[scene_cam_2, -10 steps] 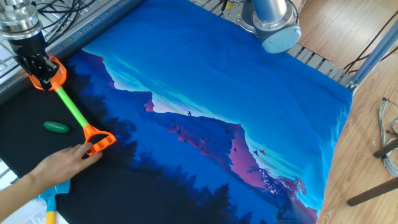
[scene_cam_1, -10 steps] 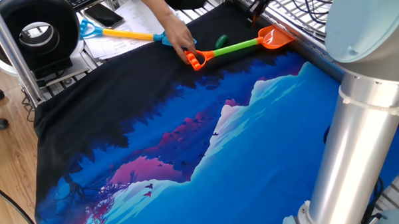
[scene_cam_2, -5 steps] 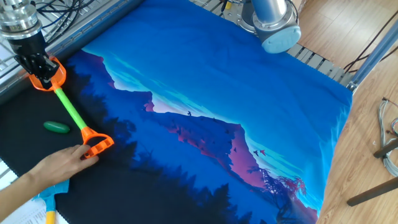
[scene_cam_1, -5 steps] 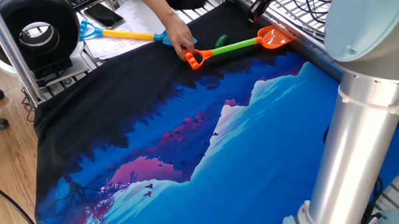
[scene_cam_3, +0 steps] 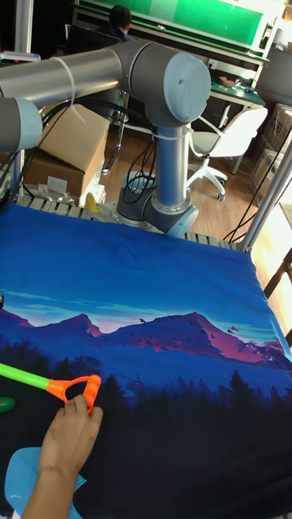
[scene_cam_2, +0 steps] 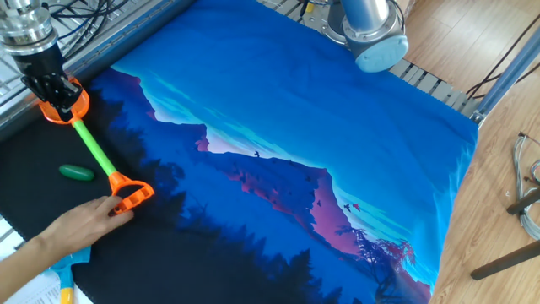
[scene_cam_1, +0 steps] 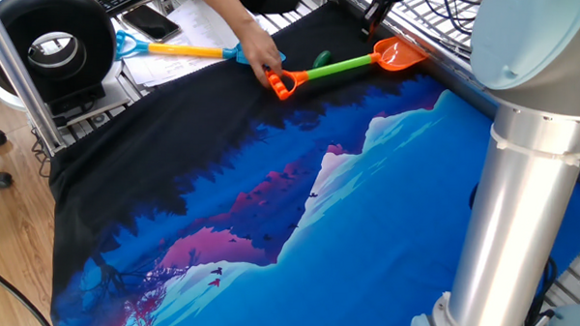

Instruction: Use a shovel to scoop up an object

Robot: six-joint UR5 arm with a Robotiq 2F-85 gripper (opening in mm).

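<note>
Hand: a person's hand (scene_cam_2: 84, 221) at lower left of the other fixed view, fingertips on the orange D-handle; forearm cut off by the frame edge. Also at bottom of the tall view (scene_cam_3: 69, 438).
Shovel: the shovel (scene_cam_2: 97, 157) lies flat on the dark part of the printed cloth (scene_cam_2: 287, 127), handle at lower left, orange blade at upper left. In the tall view only the handle and a stub of green shaft show (scene_cam_3: 73, 388); blade off frame to the left.
Object: the object (scene_cam_2: 77, 172), a dark green oval, lies on the cloth just beside the shaft, apart from it, left of it in the other fixed view. In one fixed view it is half hidden behind the shaft (scene_cam_1: 321, 59); in the tall view a sliver at the left edge.
Gripper: the gripper (scene_cam_2: 56, 89) stands over the blade at upper left, fingers some way above the blade. Jaws: cannot tell how wide; dark fingers merge.
Far side: blue shovel (scene_cam_1: 178, 50) at upper left of one fixed view, its far end hidden under the hand.
</note>
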